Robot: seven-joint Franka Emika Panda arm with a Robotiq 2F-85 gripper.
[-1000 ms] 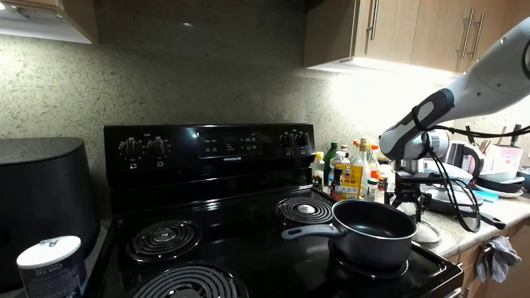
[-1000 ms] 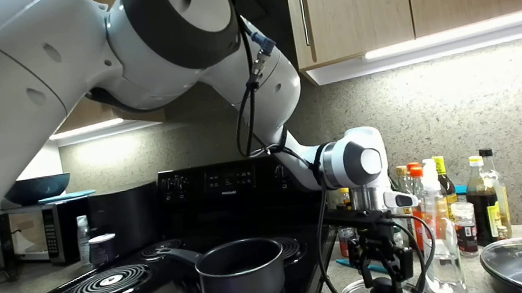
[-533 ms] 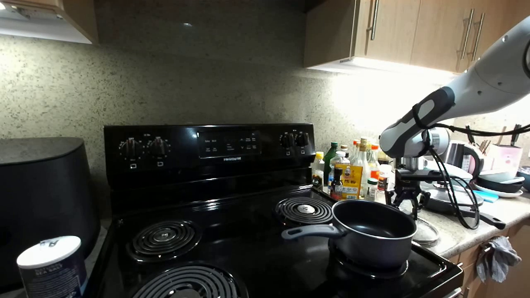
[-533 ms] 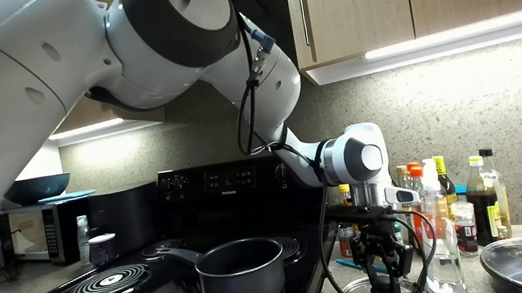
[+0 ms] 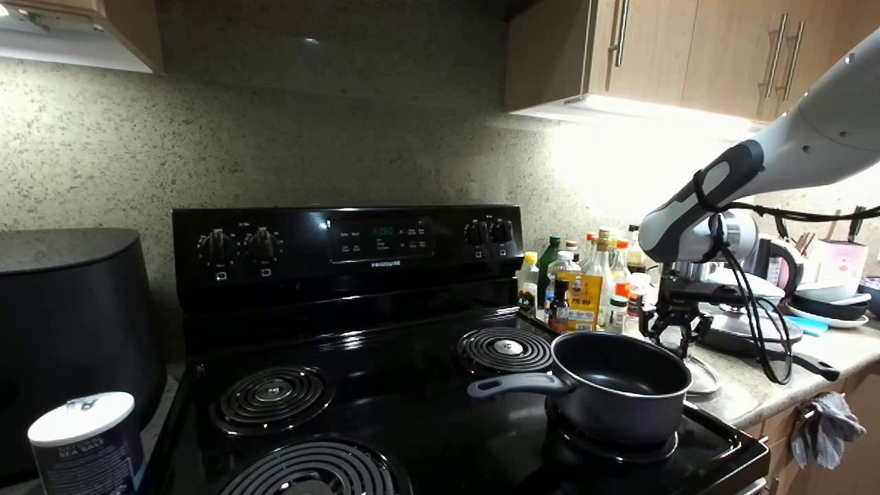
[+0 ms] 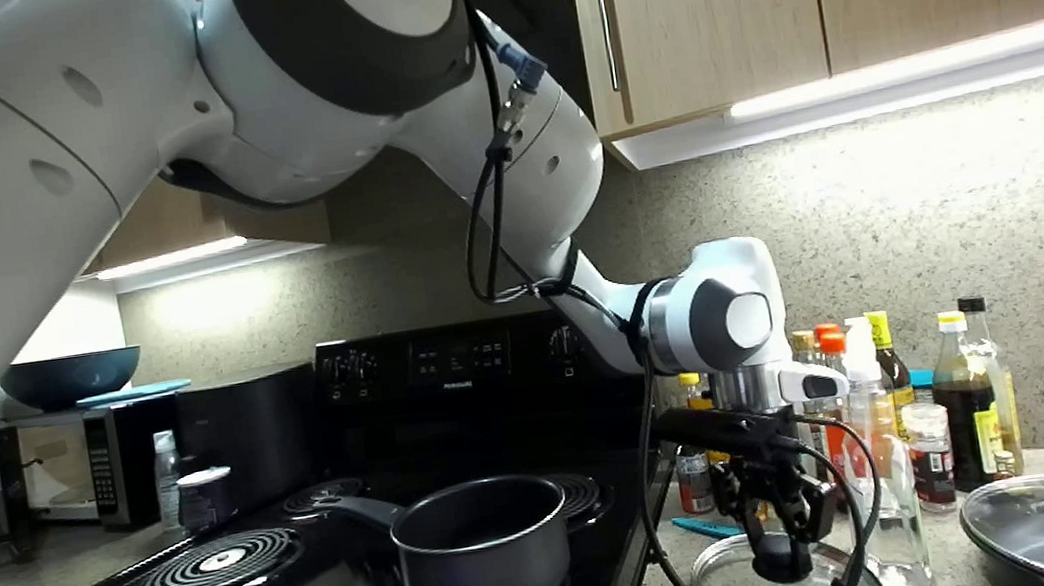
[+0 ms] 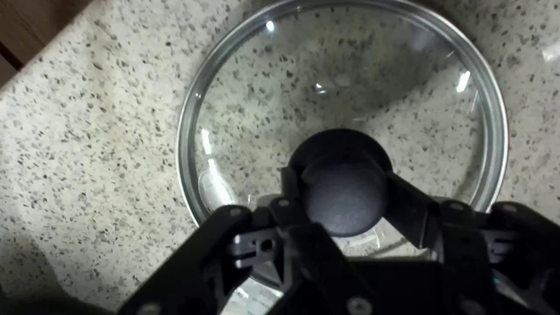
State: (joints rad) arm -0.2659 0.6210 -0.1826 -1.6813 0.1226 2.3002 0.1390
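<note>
Gripper (image 7: 339, 188) tight round knob (image 7: 348, 203) of glass lid (image 7: 337, 100), speckled counter (image 7: 87, 175) below, stove (image 5: 433, 412) alongside.

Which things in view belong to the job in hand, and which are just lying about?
In the job:
gripper, closed on the round black knob
clear round silver-rimmed glass lid, bearing that knob

Apparently just lying about, not held:
dark grey round saucepan (its part is unclear)
white-topped clear spray bottle
dark blue cylindrical salt tub
crumpled grey cloth
</note>
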